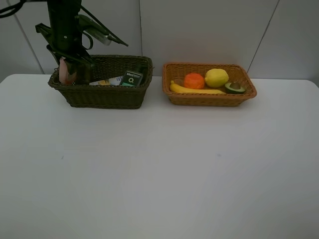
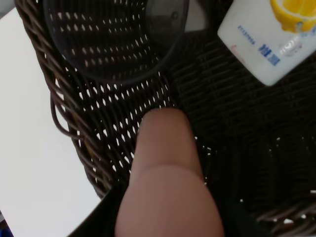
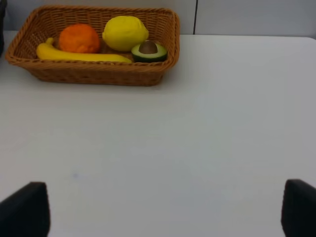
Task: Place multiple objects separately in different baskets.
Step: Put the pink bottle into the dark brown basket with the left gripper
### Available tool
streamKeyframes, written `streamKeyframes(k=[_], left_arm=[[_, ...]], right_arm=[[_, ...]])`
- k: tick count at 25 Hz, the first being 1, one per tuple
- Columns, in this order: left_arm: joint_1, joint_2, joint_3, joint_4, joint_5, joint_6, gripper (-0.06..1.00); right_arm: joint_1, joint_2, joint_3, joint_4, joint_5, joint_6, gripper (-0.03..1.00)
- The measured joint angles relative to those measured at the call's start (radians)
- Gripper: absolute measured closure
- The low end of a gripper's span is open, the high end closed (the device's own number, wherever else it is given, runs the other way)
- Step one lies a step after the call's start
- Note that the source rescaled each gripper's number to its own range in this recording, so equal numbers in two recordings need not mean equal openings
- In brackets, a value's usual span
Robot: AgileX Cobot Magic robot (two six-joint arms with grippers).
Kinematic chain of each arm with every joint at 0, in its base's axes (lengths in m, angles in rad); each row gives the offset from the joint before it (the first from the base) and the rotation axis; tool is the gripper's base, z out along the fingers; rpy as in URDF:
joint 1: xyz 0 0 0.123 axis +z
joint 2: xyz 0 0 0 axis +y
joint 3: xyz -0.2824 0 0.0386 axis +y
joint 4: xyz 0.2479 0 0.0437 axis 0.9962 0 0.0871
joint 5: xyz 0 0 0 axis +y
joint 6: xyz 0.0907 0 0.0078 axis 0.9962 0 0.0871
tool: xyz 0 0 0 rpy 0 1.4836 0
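My left gripper (image 1: 70, 65) hangs over the left end of the dark olive-brown basket (image 1: 107, 97), shut on the small pink bottle (image 1: 65, 72) (image 2: 168, 177). The bottle's lower end dips inside the basket's rim; whether it touches the bottom I cannot tell. Beside it in that basket lie the translucent mauve cup (image 2: 111, 37), the white bottle (image 1: 107, 81) (image 2: 266, 44) and the dark green bottle (image 1: 132, 78). The orange-tan basket (image 1: 209, 98) (image 3: 89, 76) holds the banana (image 3: 79, 55), orange (image 3: 79, 38), lemon (image 3: 124, 32) and halved avocado (image 3: 149, 51). My right gripper (image 3: 160, 212) is open over bare table.
The white table (image 1: 159, 169) runs wide in front of both baskets. A pale panelled wall (image 1: 209, 30) stands right behind them. The left arm's dark body (image 1: 65, 25) rises above the dark basket.
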Motion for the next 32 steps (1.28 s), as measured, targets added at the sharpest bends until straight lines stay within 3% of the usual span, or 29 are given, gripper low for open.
streamKeyframes(k=[17,19,22,24,32], left_arm=[[0.002,0.041,0.0,0.0,-0.053,0.0,0.52],[0.002,0.041,0.0,0.0,-0.053,0.0,0.45],[0.002,0.041,0.0,0.001,-0.053,0.0,0.14],[0.002,0.041,-0.002,0.013,-0.054,0.002,0.01],[0.002,0.041,-0.004,0.039,-0.063,0.023,-0.05]], right_arm=[[0.0,0.0,0.0,0.0,0.0,0.0,-0.02],[0.0,0.0,0.0,0.0,0.0,0.0,-0.02],[0.0,0.0,0.0,0.0,0.0,0.0,-0.02],[0.0,0.0,0.0,-0.001,0.0,0.0,-0.02],[0.0,0.0,0.0,-0.001,0.0,0.0,-0.02]])
